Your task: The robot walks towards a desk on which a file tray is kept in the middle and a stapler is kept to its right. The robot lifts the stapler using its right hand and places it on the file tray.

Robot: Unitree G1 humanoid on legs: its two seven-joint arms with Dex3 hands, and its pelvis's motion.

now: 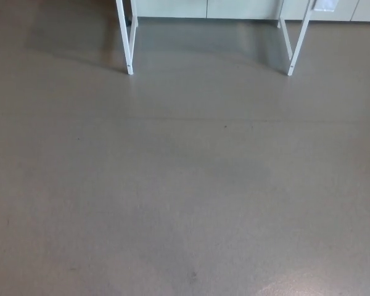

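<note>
A bare grey floor (185,185) fills nearly the whole head view. At the top edge stands the lower part of the table (128,43): two white leg frames, one on the left and one on the right (294,55), each made of three thin bars, a front leg, a back leg and a low bar joining them, six bars in all. Behind them runs a row of pale cabinet fronts (172,7). Between the camera and the table the floor carries only two small dark specks (225,126). The table top, and with it the stapler and file tray, lies beyond the frame. The left hand and the right hand are out of view, so their state cannot be told.
</note>
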